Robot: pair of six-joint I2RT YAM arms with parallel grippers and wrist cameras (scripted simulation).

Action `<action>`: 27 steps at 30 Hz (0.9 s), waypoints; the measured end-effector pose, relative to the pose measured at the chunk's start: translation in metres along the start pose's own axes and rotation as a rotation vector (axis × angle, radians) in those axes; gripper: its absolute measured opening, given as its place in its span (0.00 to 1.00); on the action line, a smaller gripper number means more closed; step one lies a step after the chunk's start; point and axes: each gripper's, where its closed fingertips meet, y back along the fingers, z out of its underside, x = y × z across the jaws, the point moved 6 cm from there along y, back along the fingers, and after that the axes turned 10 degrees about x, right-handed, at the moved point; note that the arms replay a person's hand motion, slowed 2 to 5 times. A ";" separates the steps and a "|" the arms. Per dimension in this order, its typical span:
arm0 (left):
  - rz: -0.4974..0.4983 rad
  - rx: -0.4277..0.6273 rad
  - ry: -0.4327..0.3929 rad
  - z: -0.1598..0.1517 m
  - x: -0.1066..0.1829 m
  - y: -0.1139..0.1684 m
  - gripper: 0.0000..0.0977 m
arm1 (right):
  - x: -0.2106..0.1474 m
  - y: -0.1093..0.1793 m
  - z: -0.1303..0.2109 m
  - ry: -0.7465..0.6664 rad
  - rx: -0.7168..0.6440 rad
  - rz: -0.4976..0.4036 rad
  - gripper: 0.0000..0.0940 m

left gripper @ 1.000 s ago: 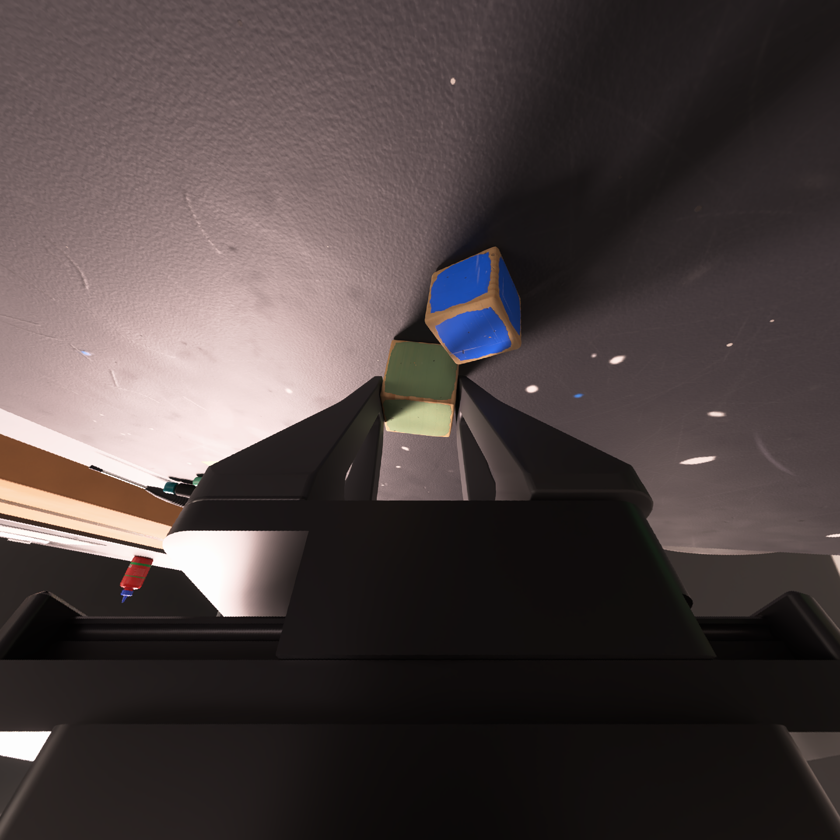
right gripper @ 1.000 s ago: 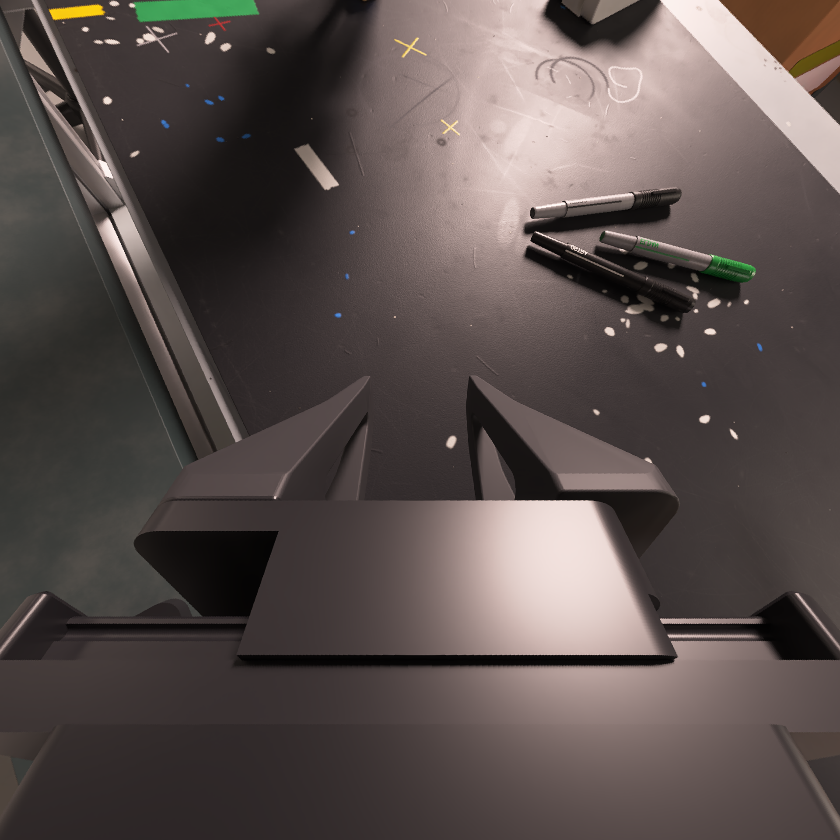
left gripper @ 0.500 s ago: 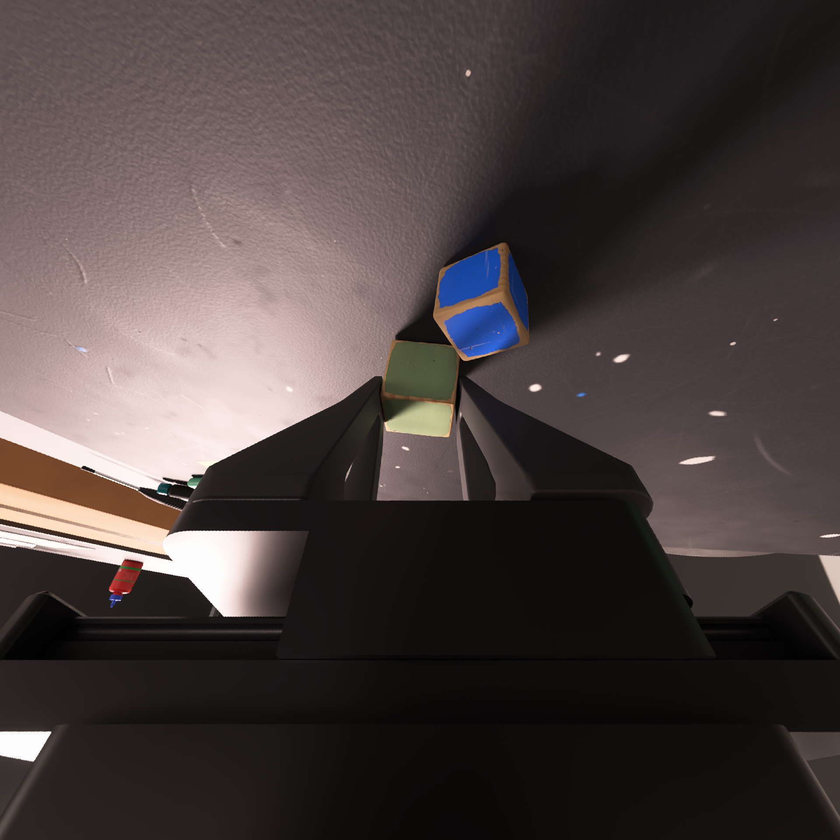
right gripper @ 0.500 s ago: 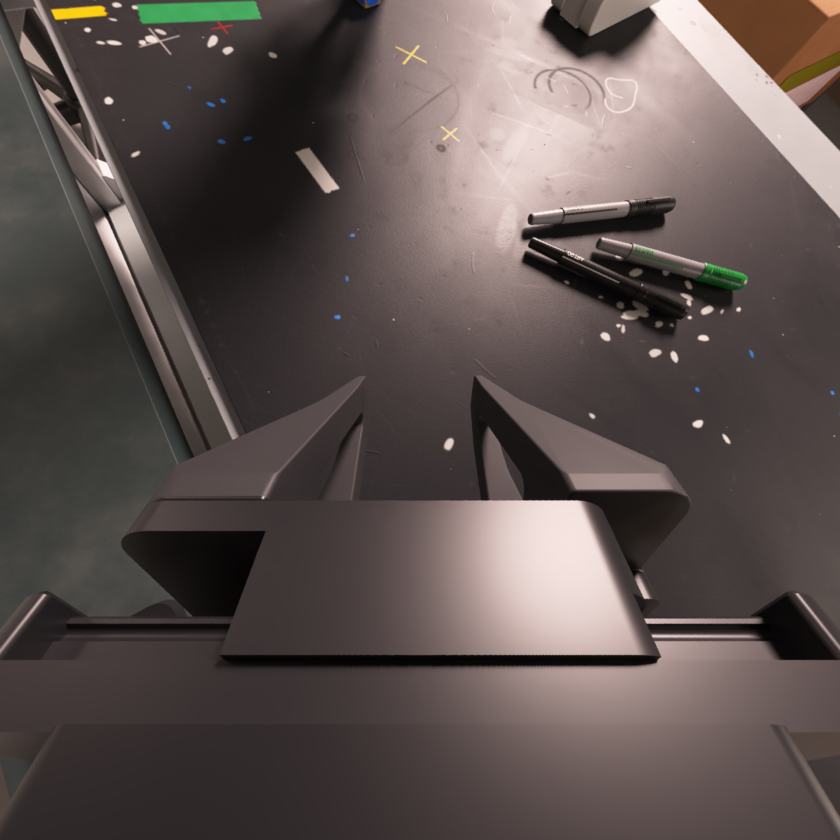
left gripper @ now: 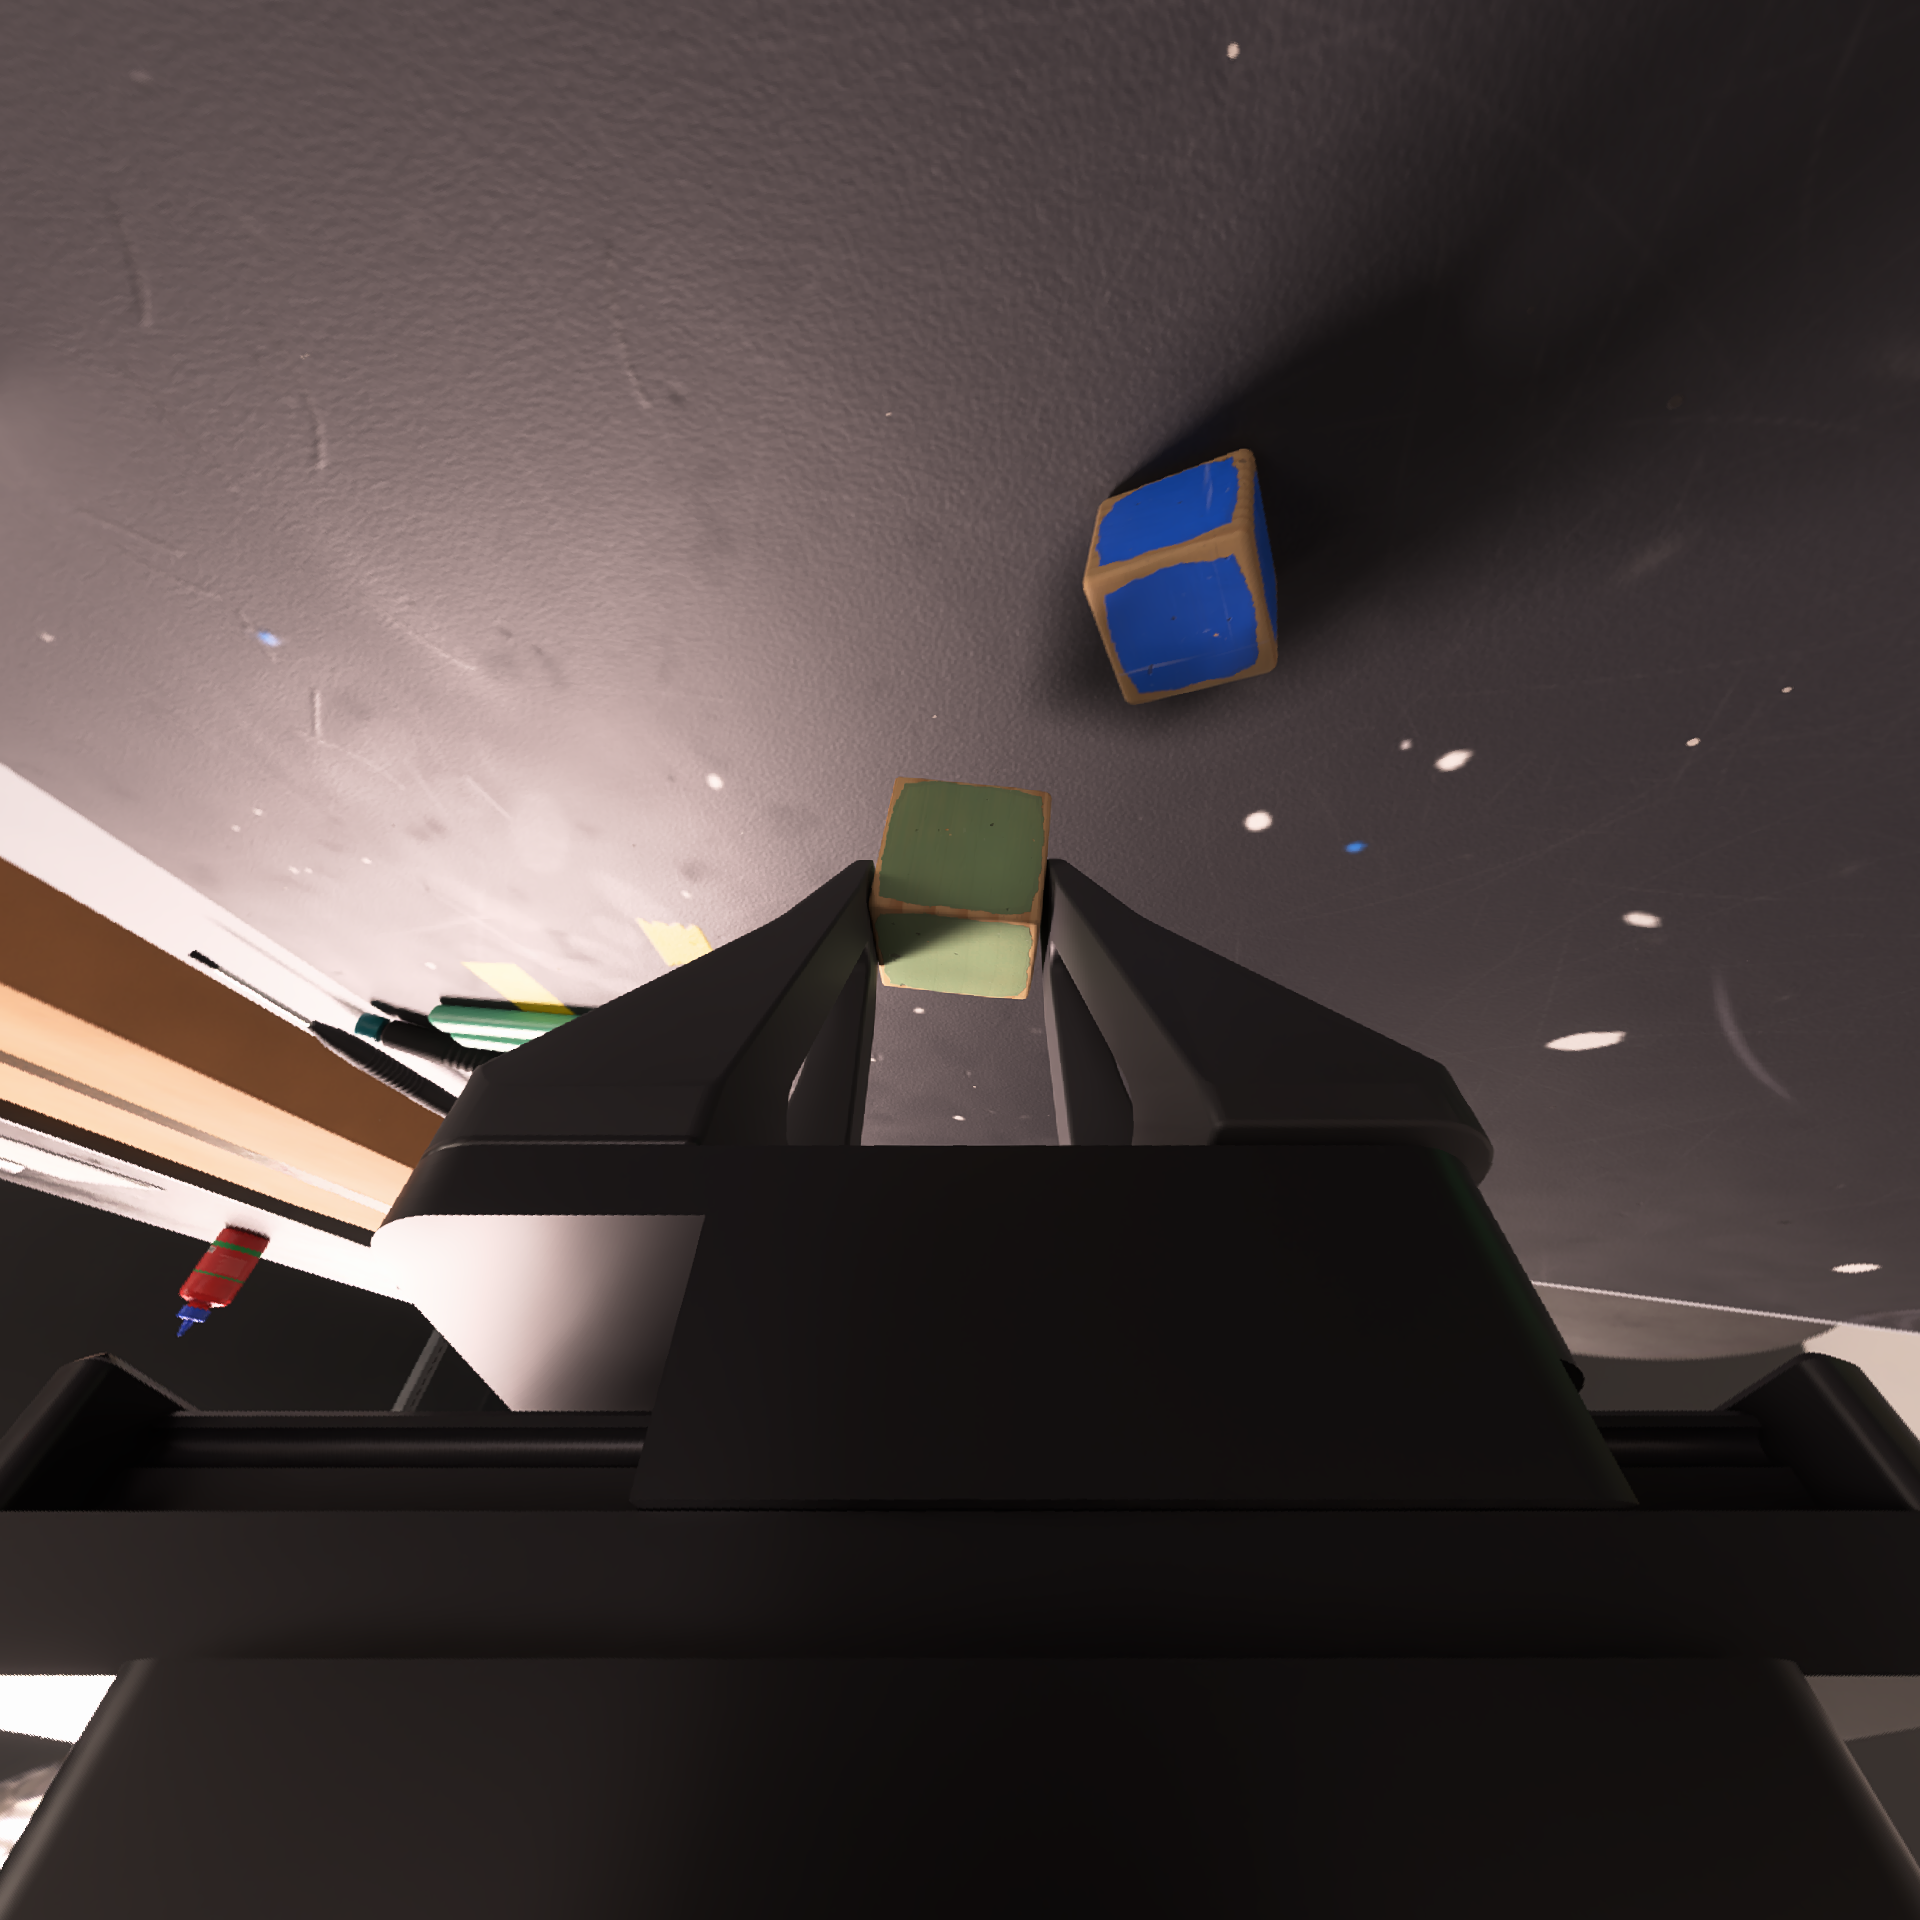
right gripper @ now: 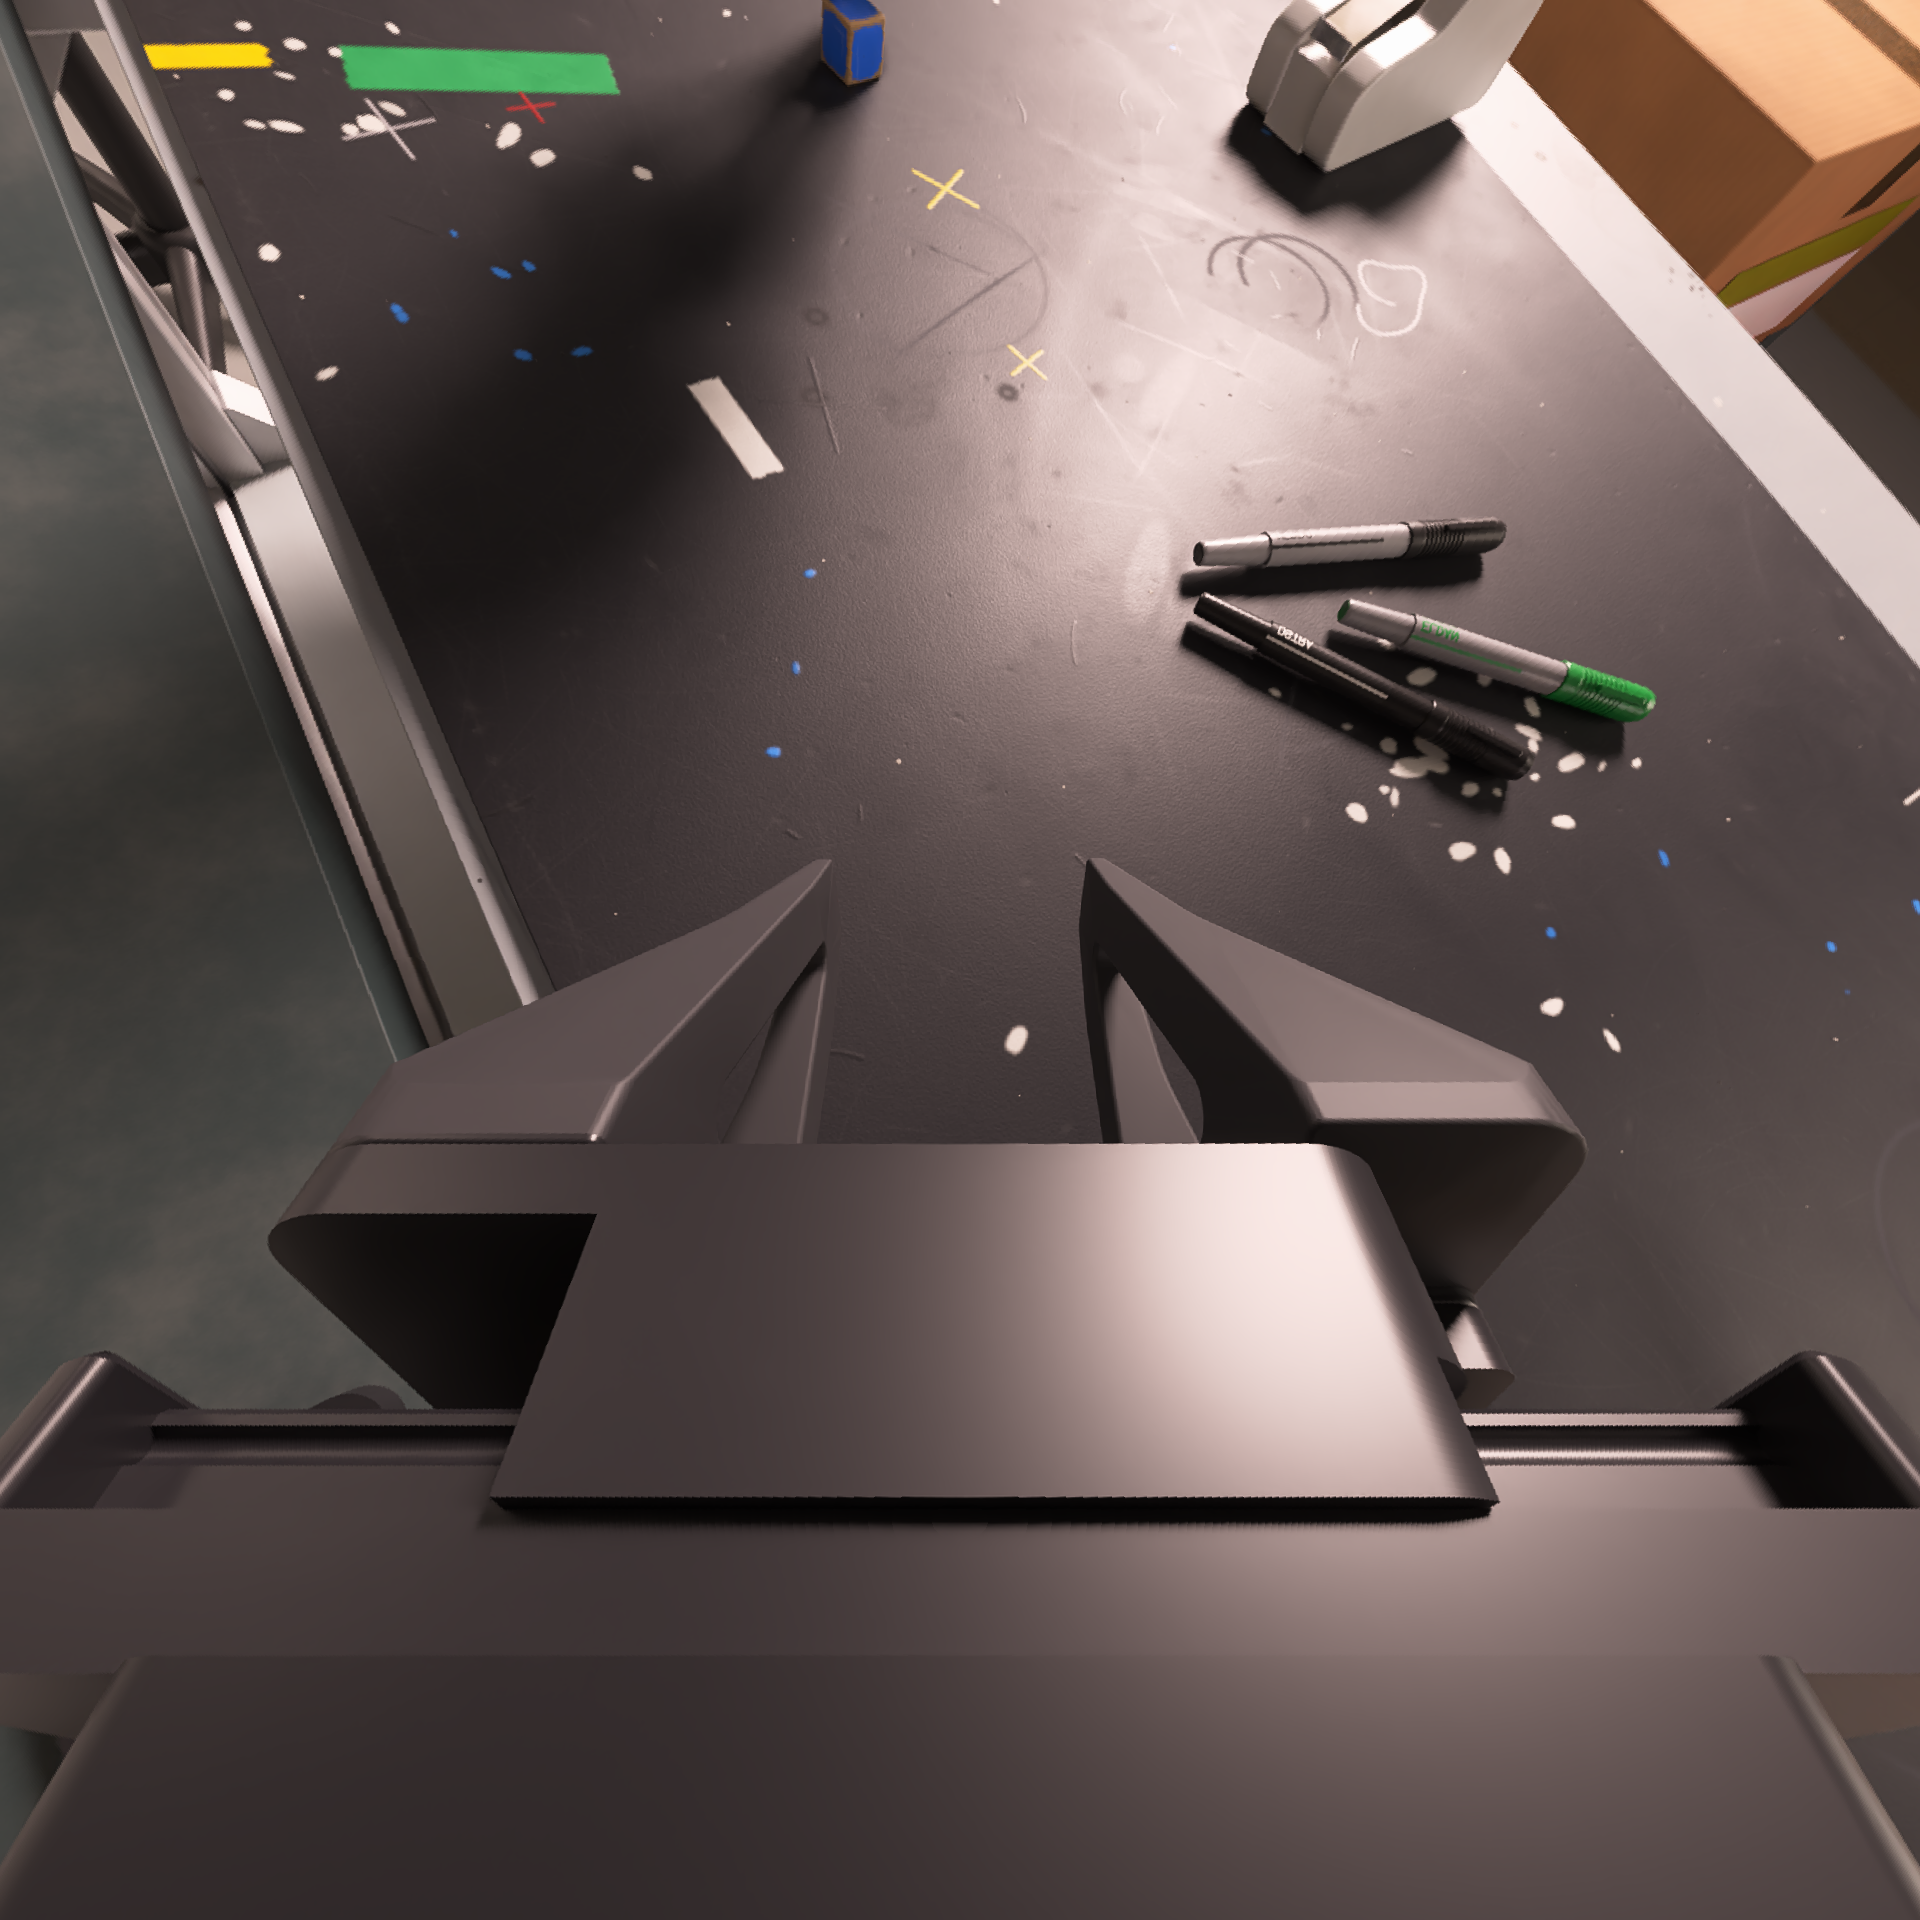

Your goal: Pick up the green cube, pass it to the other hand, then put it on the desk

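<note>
The green cube, pale green with tan edges, sits between the tips of my left gripper, which is shut on it and holds it above the dark desk. A blue cube rests on the desk beyond it, up and to the right; it also shows at the far top of the right wrist view. My right gripper is open and empty above the desk, near its left edge. The green cube does not show in the right wrist view.
Three markers lie on the desk to the right of my right gripper. A grey tape dispenser stands far right, a cardboard box beyond the edge. Green tape and yellow tape mark the far left. A red bottle and markers show at the left.
My left gripper has lifted with the green cube, so the blue cube now lies farther off, up and right. My right gripper's fingers have opened wider and it has moved back from the desk.
</note>
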 end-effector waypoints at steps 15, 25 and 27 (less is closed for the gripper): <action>-0.151 0.232 0.165 0.002 -0.007 0.056 0.27 | -0.006 -0.001 -0.014 0.093 0.047 0.020 0.48; -0.225 0.484 0.272 -0.007 -0.003 0.100 0.27 | -0.012 -0.004 -0.028 0.202 0.087 0.045 0.55; -0.234 0.546 0.290 -0.011 -0.001 0.109 0.27 | -0.014 -0.005 -0.031 0.232 0.099 0.053 0.56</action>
